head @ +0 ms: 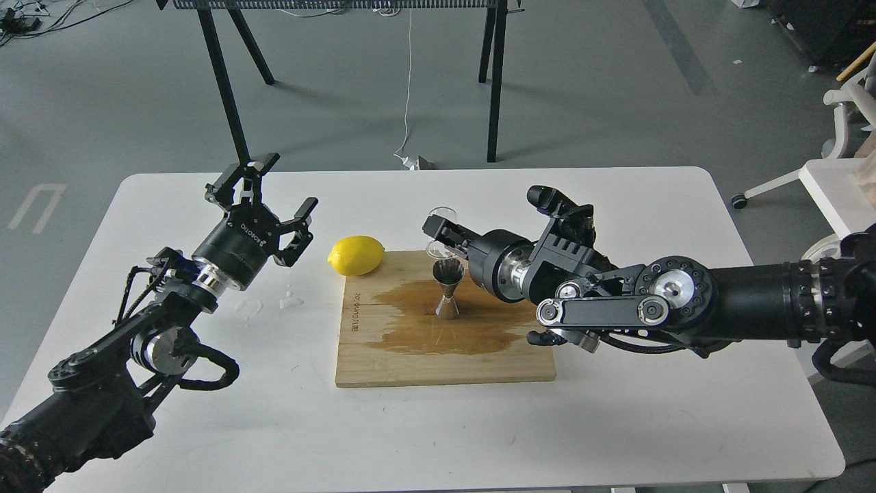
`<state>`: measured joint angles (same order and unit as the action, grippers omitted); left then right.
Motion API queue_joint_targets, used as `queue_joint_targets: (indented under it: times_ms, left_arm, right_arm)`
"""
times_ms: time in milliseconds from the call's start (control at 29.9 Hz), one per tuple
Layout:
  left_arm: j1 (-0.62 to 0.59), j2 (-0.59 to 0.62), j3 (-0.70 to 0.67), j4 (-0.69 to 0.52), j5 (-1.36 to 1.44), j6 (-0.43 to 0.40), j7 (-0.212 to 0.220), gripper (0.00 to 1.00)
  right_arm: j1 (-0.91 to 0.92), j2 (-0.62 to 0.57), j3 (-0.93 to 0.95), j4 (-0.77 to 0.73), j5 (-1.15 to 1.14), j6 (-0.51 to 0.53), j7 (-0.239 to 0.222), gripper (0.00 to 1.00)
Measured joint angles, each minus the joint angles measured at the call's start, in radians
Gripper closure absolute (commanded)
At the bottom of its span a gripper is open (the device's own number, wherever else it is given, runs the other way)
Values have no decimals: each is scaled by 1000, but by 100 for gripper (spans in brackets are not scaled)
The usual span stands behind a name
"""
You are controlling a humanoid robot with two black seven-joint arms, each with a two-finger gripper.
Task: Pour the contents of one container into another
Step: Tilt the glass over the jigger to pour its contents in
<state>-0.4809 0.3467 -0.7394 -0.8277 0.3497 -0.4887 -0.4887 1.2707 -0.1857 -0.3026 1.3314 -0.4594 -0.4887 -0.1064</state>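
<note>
Glass cup [442, 229] pinched in right fingers [439, 239], tilted above jigger [448, 291], left fingers [295, 216] spread

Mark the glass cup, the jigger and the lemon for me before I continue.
glass cup [441, 218]: head view, on its clear upper rim, above the right hand.
jigger [448, 274]: head view, on its upper cone.
lemon [356, 255]: head view, on the middle of its yellow peel.

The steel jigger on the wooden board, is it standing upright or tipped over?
Upright: the jigger stands on its lower cone on the wet wooden board, open mouth facing up.
</note>
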Motion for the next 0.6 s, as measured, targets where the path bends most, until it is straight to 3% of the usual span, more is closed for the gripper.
queue_joint_targets:
  times_ms: [601]
  left_arm:
    - [4, 5, 0, 1, 0, 0, 0, 11]
  right_arm:
    - [28, 0, -36, 13, -23, 0, 2, 60]
